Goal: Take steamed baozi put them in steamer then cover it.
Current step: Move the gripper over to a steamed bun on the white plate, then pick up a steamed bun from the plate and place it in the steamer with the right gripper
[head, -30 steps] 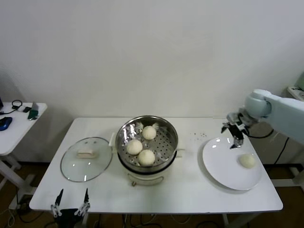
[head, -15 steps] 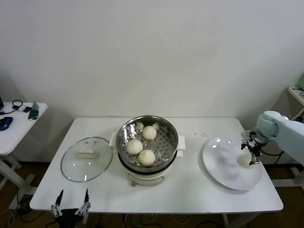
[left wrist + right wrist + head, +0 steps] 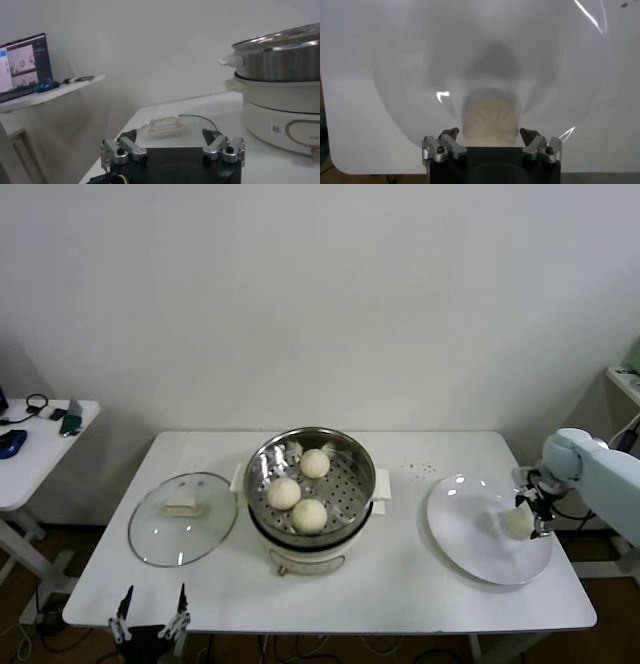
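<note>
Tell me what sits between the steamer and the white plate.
Only bare table lies between the steamer and the plate, as the head view shows.

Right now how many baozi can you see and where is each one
4. Three sit in the steamer: one at the back, one left, one front. The fourth lies on the white plate, between the right claw's open fingers.
</note>
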Controlling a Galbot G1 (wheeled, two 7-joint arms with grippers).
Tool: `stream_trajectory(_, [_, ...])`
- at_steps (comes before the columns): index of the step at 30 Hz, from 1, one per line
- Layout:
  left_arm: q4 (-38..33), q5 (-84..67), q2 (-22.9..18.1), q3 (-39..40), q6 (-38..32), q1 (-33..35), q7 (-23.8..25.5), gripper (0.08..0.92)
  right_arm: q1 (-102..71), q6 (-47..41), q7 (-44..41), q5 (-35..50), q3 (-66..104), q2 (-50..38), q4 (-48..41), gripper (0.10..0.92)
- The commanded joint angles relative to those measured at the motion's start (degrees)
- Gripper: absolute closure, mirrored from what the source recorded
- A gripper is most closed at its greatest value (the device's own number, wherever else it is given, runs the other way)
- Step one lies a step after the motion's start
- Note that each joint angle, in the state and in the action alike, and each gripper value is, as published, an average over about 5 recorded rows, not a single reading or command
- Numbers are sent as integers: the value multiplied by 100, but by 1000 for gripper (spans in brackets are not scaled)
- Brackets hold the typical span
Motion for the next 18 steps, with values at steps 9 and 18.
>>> stream_trajectory(9, [-48, -9, -6, -30, -5, 24, -6, 177, -92, 57, -124, -129, 148, 205, -339, 300])
stream_trajectory(18, [-76, -5, -22, 3, -11, 23, -4, 177, 784, -390, -6, 1323, -589, 132, -168, 338])
